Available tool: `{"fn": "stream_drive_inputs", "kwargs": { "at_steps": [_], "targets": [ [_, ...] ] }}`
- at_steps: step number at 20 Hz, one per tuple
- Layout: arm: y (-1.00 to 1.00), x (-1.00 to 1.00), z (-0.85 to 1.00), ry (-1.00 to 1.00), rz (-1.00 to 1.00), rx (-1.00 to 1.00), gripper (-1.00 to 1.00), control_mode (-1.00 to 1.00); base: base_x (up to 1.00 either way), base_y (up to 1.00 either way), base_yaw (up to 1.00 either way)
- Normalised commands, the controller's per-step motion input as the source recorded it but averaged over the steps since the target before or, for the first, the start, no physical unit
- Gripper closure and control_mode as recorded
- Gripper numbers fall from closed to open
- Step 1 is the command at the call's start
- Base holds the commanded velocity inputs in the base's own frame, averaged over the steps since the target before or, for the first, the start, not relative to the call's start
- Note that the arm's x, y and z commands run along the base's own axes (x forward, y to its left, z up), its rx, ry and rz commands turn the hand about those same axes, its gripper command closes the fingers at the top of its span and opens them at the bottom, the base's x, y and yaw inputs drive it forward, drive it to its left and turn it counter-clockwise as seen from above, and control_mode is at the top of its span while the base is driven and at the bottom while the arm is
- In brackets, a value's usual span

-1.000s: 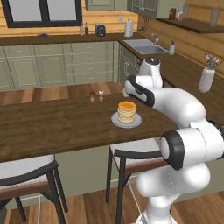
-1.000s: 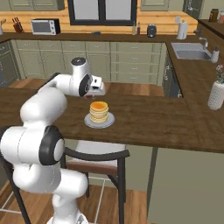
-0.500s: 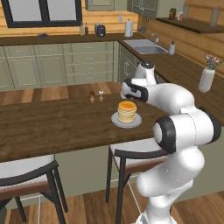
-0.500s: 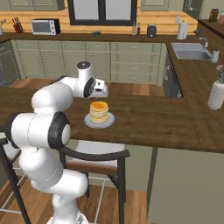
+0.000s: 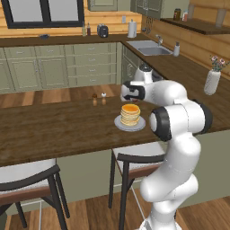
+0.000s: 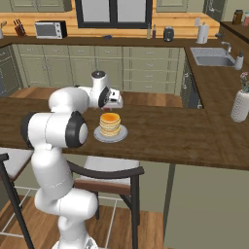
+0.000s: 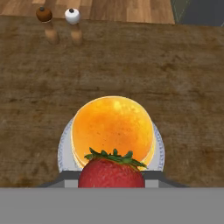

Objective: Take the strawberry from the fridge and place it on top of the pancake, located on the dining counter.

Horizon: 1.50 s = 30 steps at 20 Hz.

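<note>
Your gripper [image 7: 111, 177] grips the red, green-leafed strawberry [image 7: 111, 169] above the golden round pancake stack [image 7: 113, 129] on its grey plate [image 7: 64, 151], resting on the dark wooden dining counter [image 7: 175, 78].

Strawberry [image 7: 112, 169] hangs above pancake [image 7: 113, 130] on plate [image 7: 64, 151].

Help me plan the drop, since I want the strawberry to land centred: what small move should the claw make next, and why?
Probably a short advance over the stack, then lower. In the hand view the strawberry, held in the claw, sits at the near edge of the pancake, not over its middle. The left base view shows the claw beside and above the stack on its plate.
</note>
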Motion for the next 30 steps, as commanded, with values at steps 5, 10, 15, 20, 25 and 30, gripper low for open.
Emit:
{"fn": "stream_drive_inputs", "kwargs": {
  "at_steps": [5,10,15,20,25,30],
  "targets": [
    [0.0,0.16,-0.39,0.06,0.0,0.0,1.0,-1.0,0.0,0.0,0.0],
    [0.0,0.0,-0.35,0.06,0.0,0.0,1.0,-1.0,0.0,0.0,0.0],
    [0.0,0.14,-0.17,0.01,0.0,0.0,1.0,-1.0,0.0,0.0,0.0],
    [0.0,0.26,-0.11,0.01,0.0,0.0,1.0,-1.0,0.0,0.0,0.0],
    [0.0,0.22,-0.02,0.0,0.0,0.0,1.0,-1.0,0.0,0.0,0.0],
    [0.0,0.06,-0.12,0.03,0.0,0.0,1.0,-1.0,0.0,0.0,0.0]
  ]
}}
